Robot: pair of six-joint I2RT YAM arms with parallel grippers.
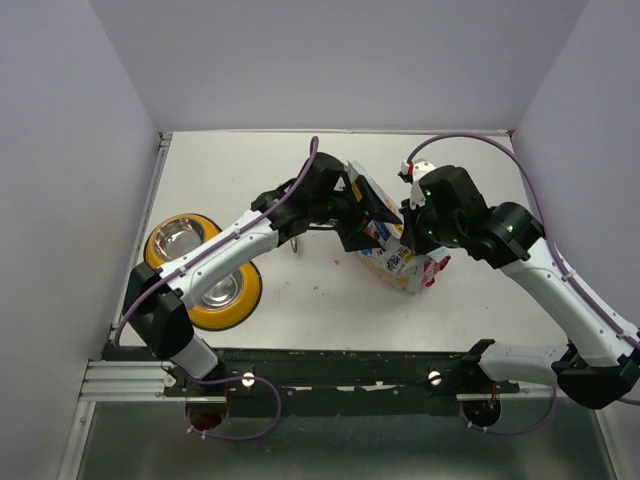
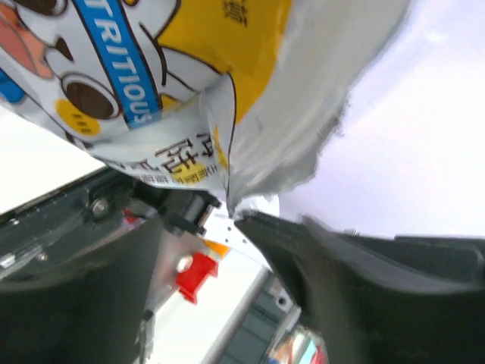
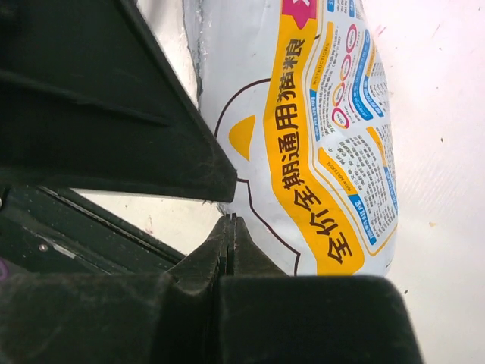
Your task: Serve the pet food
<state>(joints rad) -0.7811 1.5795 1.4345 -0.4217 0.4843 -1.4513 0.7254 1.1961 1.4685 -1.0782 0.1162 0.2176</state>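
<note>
Centrally on the white table [image 1: 300,170], a little toward 1 o'clock in the overhead view, sits the pet food bag [image 1: 392,248], a yellow-and-white printed pouch lying aslant, its long side running from 11 o'clock to 5 o'clock. The pellets themselves are hidden inside it. Both arms reach in from the near edge and meet at the bag. The left gripper [image 1: 355,222] is at its 9 o'clock side and the right gripper [image 1: 410,225] at its 3 o'clock side, each hard against the pouch. From the left wrist, the left gripper [image 2: 220,227] has its dark fingers standing apart, released. The ragged lower edge of the bag [image 2: 227,45] hangs down into the gap between them without being clamped, and its cartoon print and blue lettered band fill the upper left of that view. From the right wrist, the right gripper [image 3: 229,216] is clenched, its two fingertips pressed together right at the pale edge of the bag [image 3: 333,136], which they appear to pinch. The bag's yellow stripe and small print run off toward 5 o'clock over the table. Well apart from the bag, toward 8 o'clock near the table's left edge, lies the yellow double-bowl feeder [image 1: 240,315], partly covered by the left arm, with both of its steel bowls showing.
</note>
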